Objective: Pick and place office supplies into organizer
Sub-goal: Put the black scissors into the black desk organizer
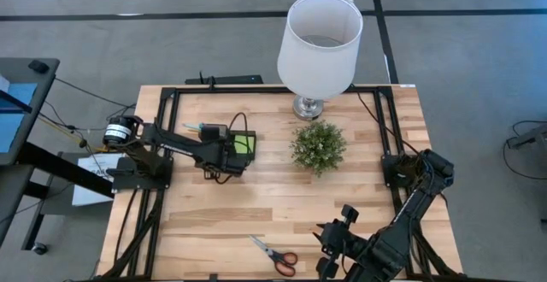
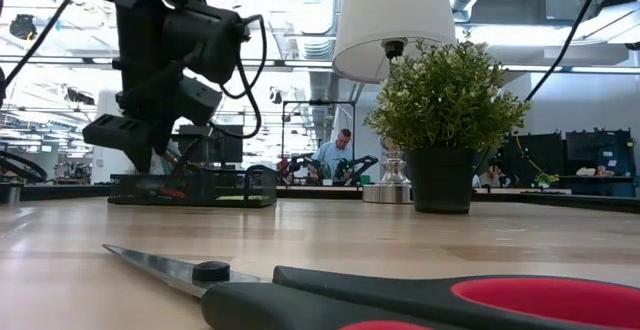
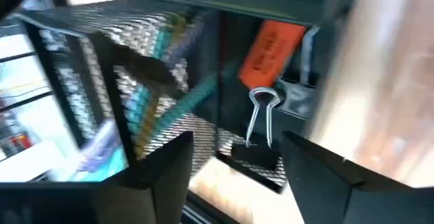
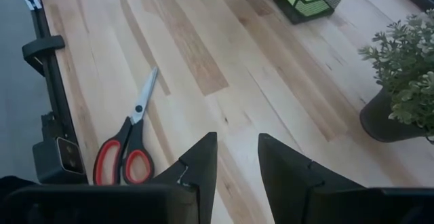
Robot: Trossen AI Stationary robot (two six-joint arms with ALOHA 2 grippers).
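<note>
The black mesh organizer (image 1: 239, 145) stands at the table's left middle, with the lime-green sticky-note pad (image 1: 244, 143) in its low tray. My left gripper (image 3: 237, 142) hovers open just above it, slanting down. Below the gap between its fingers lies a black clip (image 3: 258, 155), its wire handles pointing up and clear of both fingers. An orange block (image 3: 271, 51) lies beyond it, and teal pens (image 3: 152, 95) lean in the mesh pen compartment. The red-handled scissors (image 1: 274, 255) lie flat near the front edge. My right gripper (image 4: 237, 163) hangs open above the front right, empty.
A green potted plant (image 1: 318, 146) stands right of the organizer, with a white-shaded lamp (image 1: 318, 43) behind it at the far edge. Bare wood lies between the organizer, the plant and the scissors (image 4: 129, 149). Black frame rails run along the table's sides.
</note>
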